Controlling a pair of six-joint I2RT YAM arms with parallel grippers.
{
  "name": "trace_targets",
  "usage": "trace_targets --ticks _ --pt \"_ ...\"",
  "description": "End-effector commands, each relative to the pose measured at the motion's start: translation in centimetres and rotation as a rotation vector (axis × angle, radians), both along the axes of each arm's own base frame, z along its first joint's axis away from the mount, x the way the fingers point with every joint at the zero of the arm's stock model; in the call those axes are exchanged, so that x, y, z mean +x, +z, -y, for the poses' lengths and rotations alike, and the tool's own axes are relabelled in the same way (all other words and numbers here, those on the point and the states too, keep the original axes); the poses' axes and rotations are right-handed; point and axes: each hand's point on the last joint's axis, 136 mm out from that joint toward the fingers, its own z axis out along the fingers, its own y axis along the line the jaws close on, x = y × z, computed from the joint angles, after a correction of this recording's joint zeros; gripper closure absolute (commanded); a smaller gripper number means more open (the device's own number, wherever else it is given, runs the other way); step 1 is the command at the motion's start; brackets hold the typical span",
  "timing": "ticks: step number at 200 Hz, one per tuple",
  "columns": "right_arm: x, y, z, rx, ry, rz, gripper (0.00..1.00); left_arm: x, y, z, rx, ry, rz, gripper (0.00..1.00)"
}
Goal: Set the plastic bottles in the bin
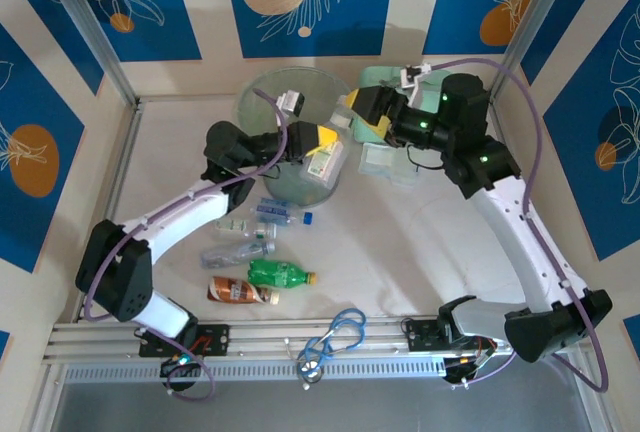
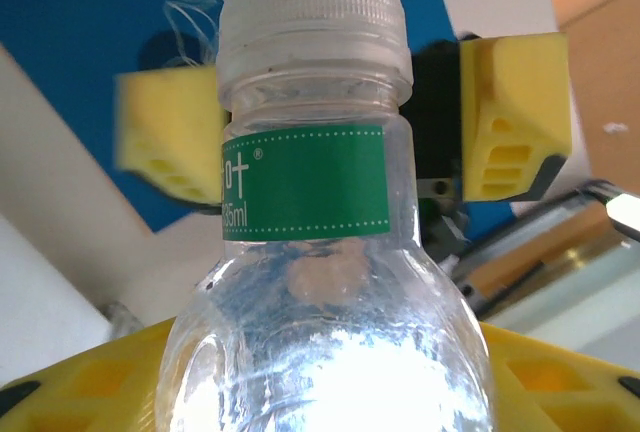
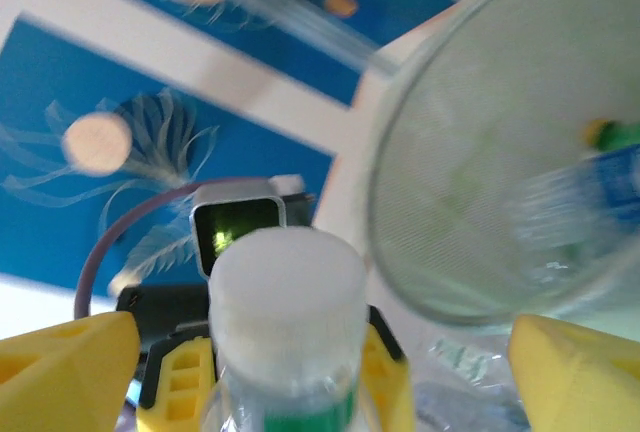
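left gripper [image 1: 322, 144]: clamped on a clear bottle, its yellow pads snug against both sides of the body

held bottle [image 2: 310, 272]: clear, with a white cap [image 2: 312, 22] and a green label [image 2: 305, 182] round the neck. In the top view it's up at the bin's right edge. Can't tell if it's over the opening or just beside the rim.

right gripper [image 1: 358, 117]: jaws wide apart, with its fingers [image 2: 515, 117] on either side of the cap and not touching it. It faces the left gripper across the bottle.

bin [image 1: 262, 102]: pale green and see-through, at the back-middle of the table [image 1: 400, 252]. The right wrist cam looks into it, and there's a blue-labelled bottle [image 3: 605, 187] inside. There's also something green in there, too blurry to call.

loose bottles: a bunch lying on the table in front of the bin, near the left arm. They include clear ones [image 1: 272, 214] with blue bits, a green one [image 1: 280, 274], and a brown-orange one [image 1: 240, 292] just beside it.

cord [image 1: 335, 337]: a blue loop at the near edge, between the two arm bases
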Motion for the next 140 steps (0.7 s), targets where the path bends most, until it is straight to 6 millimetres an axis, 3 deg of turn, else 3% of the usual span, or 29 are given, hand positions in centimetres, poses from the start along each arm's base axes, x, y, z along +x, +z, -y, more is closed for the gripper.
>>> trace_targets --ticks 1,11,31,57,70,96,140 --pt "-0.4 -2.0 5.5 -0.152 -0.247 -0.098 0.02 1.9 2.4 -2.1 0.073 0.154 0.089 0.52" --pt "-0.8 -2.3 6.3 -0.147 -0.270 -0.114 0.01 3.2 2.5 -2.8 0.140 0.230 0.101 0.50" --pt "-1.9 -3.3 7.1 -0.143 -0.285 -0.128 0.01 6.8 0.6 -4.9 0.368 0.437 0.064 0.48" --pt "-3.4 -5.8 7.4 -0.151 -0.285 -0.188 0.02 10.5 -0.9 -7.1 0.555 0.600 0.051 0.49" --pt "-4.2 -7.2 7.4 -0.155 -0.276 -0.220 0.02 11.7 -1.0 -7.7 0.605 0.645 0.063 0.49" --pt "-5.8 -9.9 7.9 -0.178 -0.280 -0.280 0.03 13.4 -3.1 -8.6 0.740 0.690 0.048 0.48" --pt "-7.6 -12.8 8.2 -0.185 -0.280 -0.351 0.03 15.5 -6.2 -9.0 0.866 0.710 0.045 0.47"
